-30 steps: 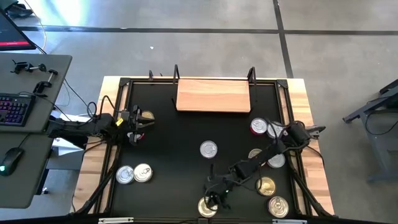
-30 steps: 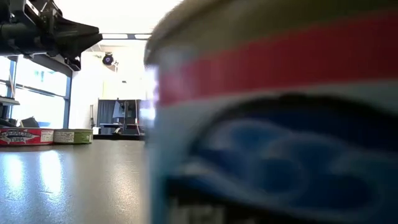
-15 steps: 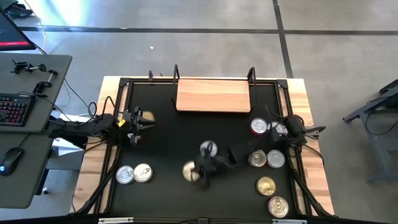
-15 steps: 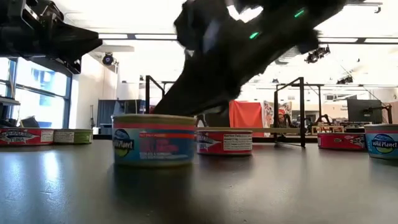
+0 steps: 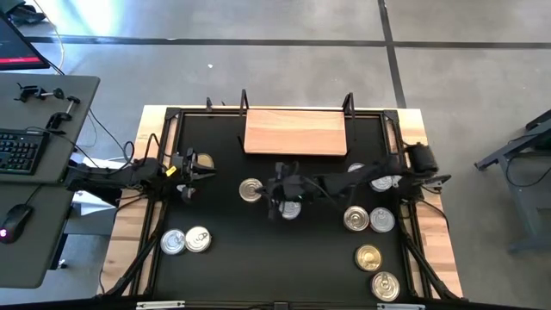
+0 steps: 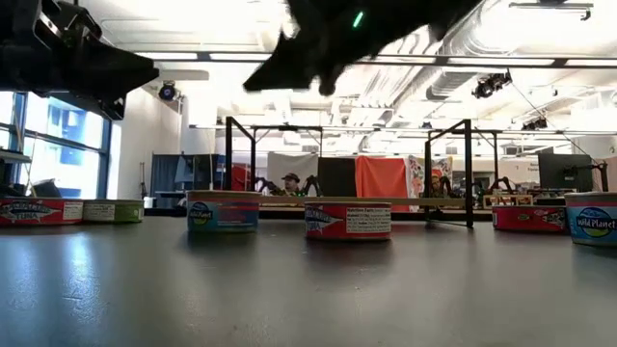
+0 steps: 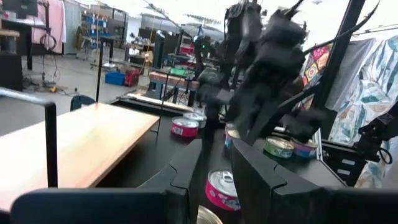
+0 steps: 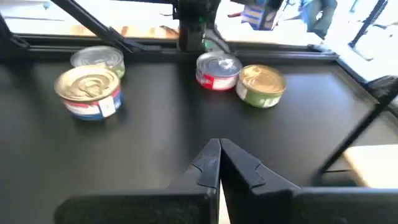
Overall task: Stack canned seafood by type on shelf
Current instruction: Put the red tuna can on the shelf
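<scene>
One black desk (image 5: 224, 258) fills the high view, with the shelf (image 5: 295, 131) lying bare at its far edge. The right arm reaches from its base at the desk's right side across to the middle, where a second ago it bent down toward the near edge. The right gripper (image 5: 275, 191) has travelled from that near edge to a spot just in front of the shelf; its fingers (image 8: 208, 163) are pressed together and hold nothing. The left gripper (image 5: 191, 170) waits unmoved near the desk's left side, its fingers (image 7: 186, 177) a little apart; whether they grip the gold-lidded tin (image 5: 203, 161) beside them cannot be told. The blue-labelled tin (image 5: 250, 190) has shifted with the right gripper, from the near edge up to mid-desk, and now stands just beside the fingertips, short of the shelf; in the low view it no longer fills the picture. The silver tin (image 5: 290, 209) keeps its place, now partly under the right gripper. Remaining tins lie unchanged: two at near left (image 5: 185, 241), several at right (image 5: 369, 220).
</scene>
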`<state>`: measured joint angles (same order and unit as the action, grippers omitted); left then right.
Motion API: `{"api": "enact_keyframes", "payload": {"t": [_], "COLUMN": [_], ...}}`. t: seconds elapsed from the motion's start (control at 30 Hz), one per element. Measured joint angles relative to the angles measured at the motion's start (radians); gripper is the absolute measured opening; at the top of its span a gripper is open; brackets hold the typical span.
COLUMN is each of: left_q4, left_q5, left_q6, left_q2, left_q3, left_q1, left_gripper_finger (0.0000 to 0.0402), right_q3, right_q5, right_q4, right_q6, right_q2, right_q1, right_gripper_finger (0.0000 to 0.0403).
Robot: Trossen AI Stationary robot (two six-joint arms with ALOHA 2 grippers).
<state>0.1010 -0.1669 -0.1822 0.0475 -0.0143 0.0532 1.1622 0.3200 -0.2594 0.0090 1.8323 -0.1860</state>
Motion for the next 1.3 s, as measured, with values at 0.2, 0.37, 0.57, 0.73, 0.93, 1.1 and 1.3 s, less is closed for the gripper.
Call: {"api": "enact_keyframes", "payload": {"t": [0.2,0.37,0.57,0.73,0.93,1.1,1.3], "left_q4": [-0.043,-0.054,-0.053,-0.053,-0.059,-0.059,-0.059], "left_q5": [-0.004,-0.004,-0.004,-0.018,-0.095,-0.098,-0.107], "left_q6": [-0.010,-0.016,-0.015,0.011,0.019,0.018,0.002], "left_q2": [0.000,0.000,0.000,0.000,0.000,0.000,0.000], "left_q3": [0.000,0.000,0.000,0.000,0.000,0.000,0.000], "left_q1": [0.002,0.002,0.002,0.002,0.002,0.002,0.002], "left_gripper_finger": [0.0076,0.0076,0.0076,0.0076,0.0076,0.0076,0.0076], "right_q3": [0.001,0.001,0.000,0.001,0.002,0.002,0.002], "right_q5": [0.141,0.145,0.174,0.261,0.354,0.381,0.431], "right_q4": [0.263,0.355,0.279,0.278,0.463,0.706,0.889], "right_q6": [0.116,0.273,0.185,0.123,0.250,0.386,0.535], "right_q2": [-0.060,0.031,0.142,0.152,0.148,0.129,0.071], "right_q1": [-0.142,-0.207,-0.192,-0.196,-0.241,-0.278,-0.330], "right_gripper_finger": [0.0000,0.0018,0.0104,0.0140,0.0128,0.0111,0.0105]}}
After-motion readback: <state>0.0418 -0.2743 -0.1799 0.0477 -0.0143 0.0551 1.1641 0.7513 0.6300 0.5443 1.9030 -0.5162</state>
